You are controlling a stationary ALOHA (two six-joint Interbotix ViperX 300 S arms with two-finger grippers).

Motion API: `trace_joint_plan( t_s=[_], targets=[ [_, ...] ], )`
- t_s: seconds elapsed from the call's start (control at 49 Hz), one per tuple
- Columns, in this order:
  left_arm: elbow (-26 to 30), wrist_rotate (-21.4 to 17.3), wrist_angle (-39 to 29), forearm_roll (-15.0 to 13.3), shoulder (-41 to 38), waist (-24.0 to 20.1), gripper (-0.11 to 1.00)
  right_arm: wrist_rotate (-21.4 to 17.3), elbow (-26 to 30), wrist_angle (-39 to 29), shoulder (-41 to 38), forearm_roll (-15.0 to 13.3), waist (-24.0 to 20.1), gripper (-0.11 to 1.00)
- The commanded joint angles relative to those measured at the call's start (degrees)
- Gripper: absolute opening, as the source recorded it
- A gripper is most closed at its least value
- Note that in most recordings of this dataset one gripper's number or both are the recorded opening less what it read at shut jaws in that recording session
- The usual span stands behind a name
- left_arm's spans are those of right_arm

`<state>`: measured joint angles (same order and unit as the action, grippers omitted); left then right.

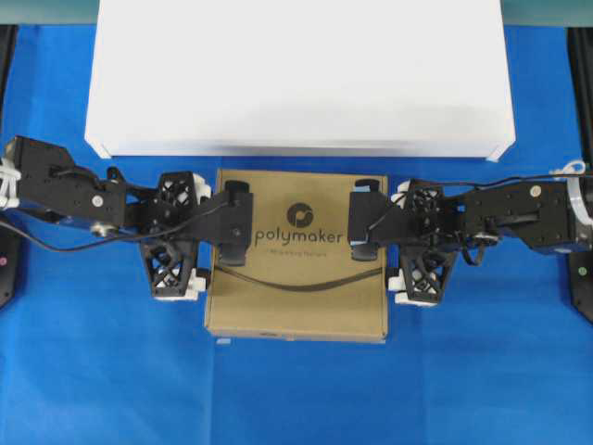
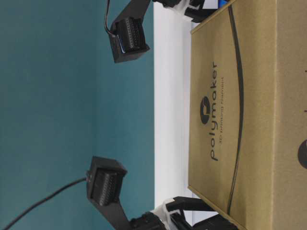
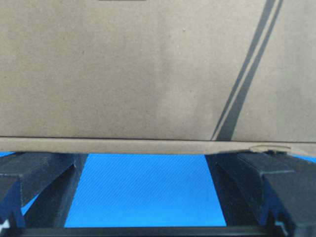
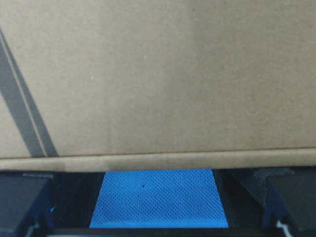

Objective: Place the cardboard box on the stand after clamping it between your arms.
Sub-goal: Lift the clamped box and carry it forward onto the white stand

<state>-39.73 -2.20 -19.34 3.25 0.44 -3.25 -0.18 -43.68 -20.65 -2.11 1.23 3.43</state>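
The cardboard box [image 1: 296, 278] lies flat with its "polymaker" logo up, its far edge next to the front of the white stand [image 1: 296, 74]. My left gripper [image 1: 202, 236] is open, with its fingers [image 3: 34, 173] spread wide against the box's left side [image 3: 123, 74]. My right gripper [image 1: 398, 236] is open in the same way, fingers [image 4: 286, 192] spread against the box's right side [image 4: 173, 74]. The box is pressed between the two arms. I cannot tell whether it rests on the cloth or hangs just above it. In the table-level view the box [image 2: 240, 120] lies in front of the stand [image 2: 170, 96].
A blue cloth [image 1: 296, 399] covers the table around the box and shows under its edge in both wrist views. Black arm bases stand at the left edge [image 1: 5, 269] and right edge [image 1: 584, 278]. A teal wall [image 2: 57, 120] is behind the stand.
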Motion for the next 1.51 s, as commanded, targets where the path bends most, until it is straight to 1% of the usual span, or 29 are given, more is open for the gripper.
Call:
trace_joint_plan(
  t_s=[0.0,0.224,0.347,0.551,0.673,0.755,0.959,1.102,1.224,1.346,1.408,1.489],
  targets=[
    [5.80,0.62,-1.67,-0.18,2.02,0.09,0.88,-0.44,5.62,-2.20,2.90,0.44,0.26,1.00],
    [12.22,0.62,-11.07,-0.18,6.06,0.09,0.88,-0.35,12.22,-16.52,8.35,0.44,0.26,1.00],
    [16.70,0.70,-16.70,-0.18,8.26,0.26,0.88,-0.44,15.21,-21.97,11.51,0.53,0.26,1.00],
    [23.03,0.62,-26.63,-0.18,10.55,0.44,0.88,-0.35,20.57,-28.13,15.03,0.44,0.18,1.00],
    [25.49,0.70,-30.23,-0.18,10.72,0.62,0.88,-0.35,23.03,-30.41,15.21,0.35,-0.53,1.00],
    [25.58,0.70,-30.59,-0.18,10.81,0.62,0.88,-0.35,23.82,-30.76,15.12,0.35,-0.62,1.00],
    [25.49,0.62,-30.50,-0.18,10.81,0.44,0.88,-0.44,23.55,-30.85,15.03,0.18,-0.62,1.00],
    [25.49,0.62,-30.15,-0.18,10.55,-0.97,0.88,0.09,23.47,-30.76,14.94,0.18,0.00,1.00],
    [25.58,-0.09,-28.04,-0.18,10.20,-2.64,0.88,2.72,23.38,-30.06,14.59,0.09,1.49,1.00],
    [25.58,-0.44,-26.46,-0.18,9.76,-3.96,0.88,6.59,23.29,-29.36,13.54,0.18,3.78,1.00],
    [25.58,-0.62,-26.28,-0.18,9.49,-4.75,0.88,7.73,23.38,-29.44,13.01,0.18,4.75,1.00],
    [25.49,-1.76,-24.96,-0.18,9.40,-5.89,0.88,8.88,23.38,-29.27,12.48,0.18,6.06,1.00]
  ],
)
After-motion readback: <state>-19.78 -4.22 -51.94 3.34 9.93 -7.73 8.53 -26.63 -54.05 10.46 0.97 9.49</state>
